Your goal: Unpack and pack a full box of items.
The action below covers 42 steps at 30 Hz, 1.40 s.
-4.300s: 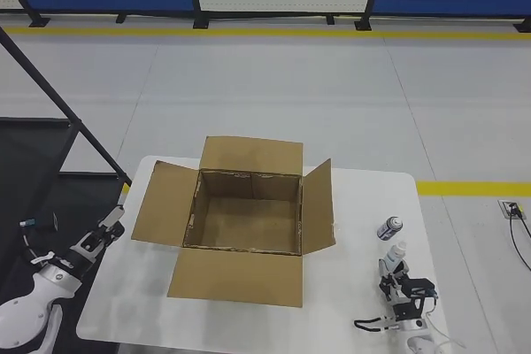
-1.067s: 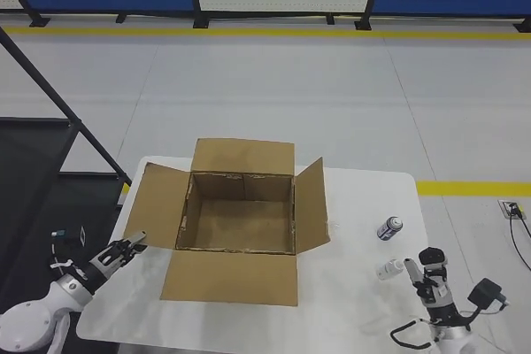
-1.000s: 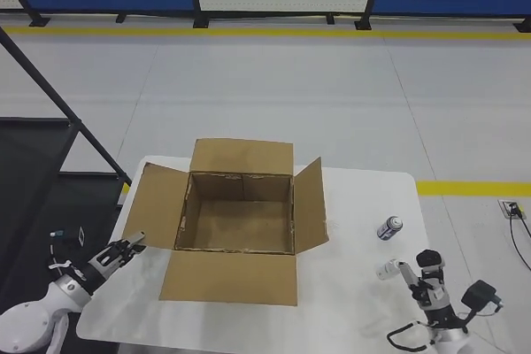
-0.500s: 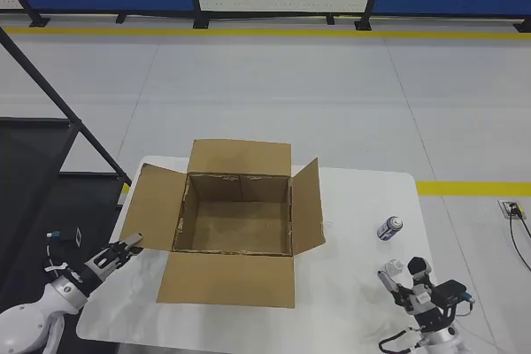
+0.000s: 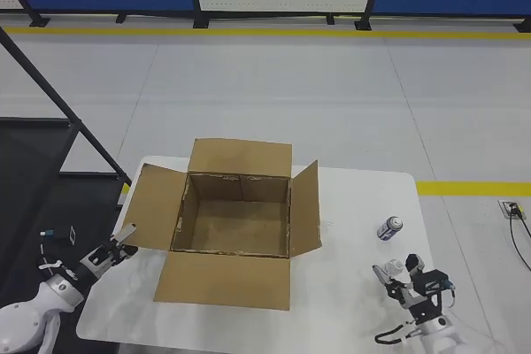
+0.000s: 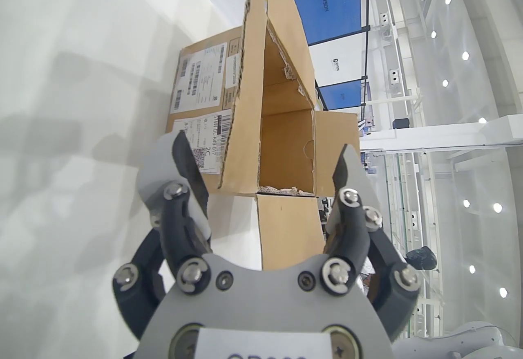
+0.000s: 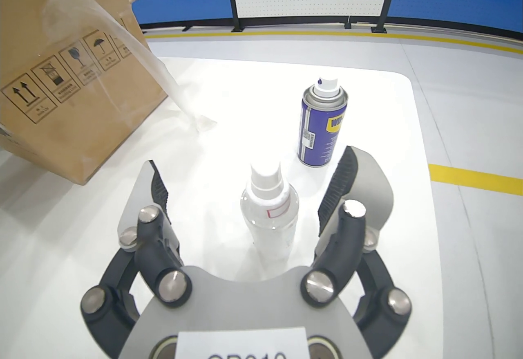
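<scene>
On the white table, an open corrugated cardboard box is sitting, flaps splayed. Near its right side, a blue cylindrical spray can is standing upright. The right gripper is holding its ribbed fingers apart around an upright clear plastic spray bottle, gaps on both sides. The left gripper, likewise spread, is hovering beside the box's left flap.

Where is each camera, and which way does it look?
Top view: high on the robot, looking down at the table, cardboard box, left gripper and right gripper.
Left wrist view: on the left arm, facing the cardboard box's flaps past its open left gripper.
Right wrist view: on the right arm, facing the clear spray bottle and blue spray can past its open right gripper.
Shared: every view shows the cardboard box.
</scene>
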### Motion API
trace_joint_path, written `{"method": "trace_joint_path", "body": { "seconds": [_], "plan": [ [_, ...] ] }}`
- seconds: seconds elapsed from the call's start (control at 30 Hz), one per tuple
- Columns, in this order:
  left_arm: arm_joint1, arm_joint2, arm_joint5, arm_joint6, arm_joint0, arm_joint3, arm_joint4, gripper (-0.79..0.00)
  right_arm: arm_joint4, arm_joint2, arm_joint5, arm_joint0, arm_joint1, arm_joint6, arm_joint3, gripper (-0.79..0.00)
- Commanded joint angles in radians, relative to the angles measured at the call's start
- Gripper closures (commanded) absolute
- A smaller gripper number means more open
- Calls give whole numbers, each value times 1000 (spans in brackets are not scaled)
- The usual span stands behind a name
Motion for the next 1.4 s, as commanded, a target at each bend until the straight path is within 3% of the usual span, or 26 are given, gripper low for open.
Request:
{"method": "trace_joint_path", "body": {
  "seconds": [0.0,0.13,0.17,0.53,0.87,1.13,1.37],
  "plan": [
    [0,-2,1,5,1,1,-1,-785,-2,-5,22,2,0,15,1,-274],
    [0,-2,3,13,2,6,-2,-785,-2,-7,35,7,3,39,14,-15],
    [0,-1,3,14,1,6,-2,-785,-2,-9,37,9,3,40,16,0],
    [1,-2,-8,25,0,10,-11,-785,57,4,83,-39,4,-69,-72,0],
    [1,-57,-42,40,23,24,-83,-785,187,-17,185,-111,-9,-124,-396,0],
    [3,-144,-93,40,79,48,-153,-785,83,-225,254,-42,-21,69,-611,0],
    [0,-183,-136,31,138,30,-202,-785,-33,-505,360,147,-51,247,-599,0]
  ]
}}
